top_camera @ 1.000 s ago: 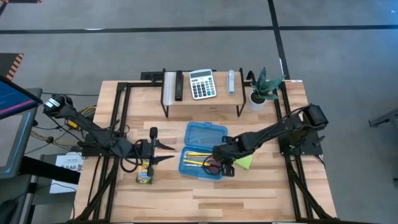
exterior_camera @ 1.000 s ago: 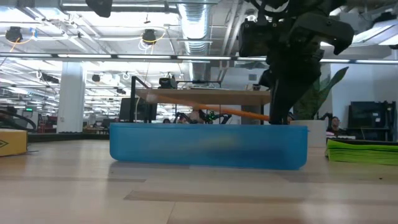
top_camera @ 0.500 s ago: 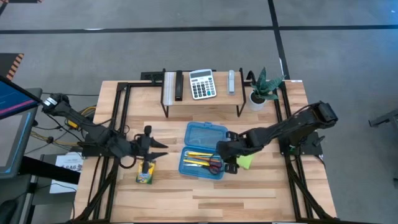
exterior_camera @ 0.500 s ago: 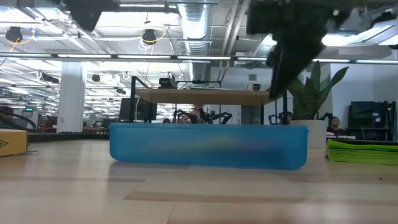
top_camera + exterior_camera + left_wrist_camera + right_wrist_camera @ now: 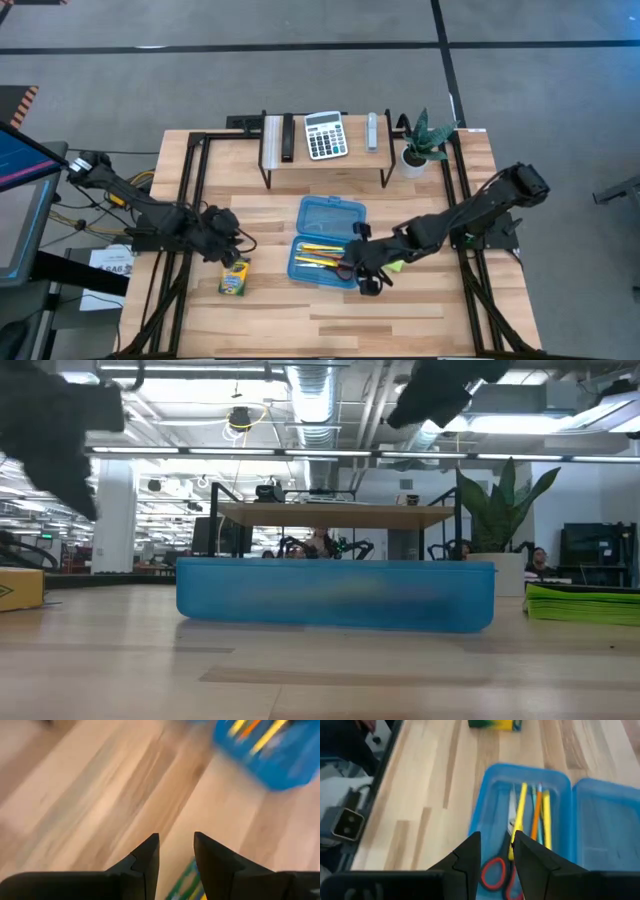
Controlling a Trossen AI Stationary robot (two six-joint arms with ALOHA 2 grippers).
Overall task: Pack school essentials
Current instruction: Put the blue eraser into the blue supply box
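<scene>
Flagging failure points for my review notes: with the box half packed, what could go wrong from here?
1. The left pincer hangs above the crayon box; its fingers stand close together and may be too narrow for it.
2. The right pincer is raised well above the blue case, with the scissors and pencils; if lowered, it could drag them or shift the case.
3. The sticky notes lie half hidden under the right arm.

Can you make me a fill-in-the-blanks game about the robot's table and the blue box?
1. The yellow and orange pencils lie inside the open ____ case.
2. The scissors in the case have ____ handles.
3. The crayon box lies on the table near the ____ gripper.
4. On the shelf at the back, the calculator sits next to a small green ____.

Missing words: blue; red; left; plant
</scene>
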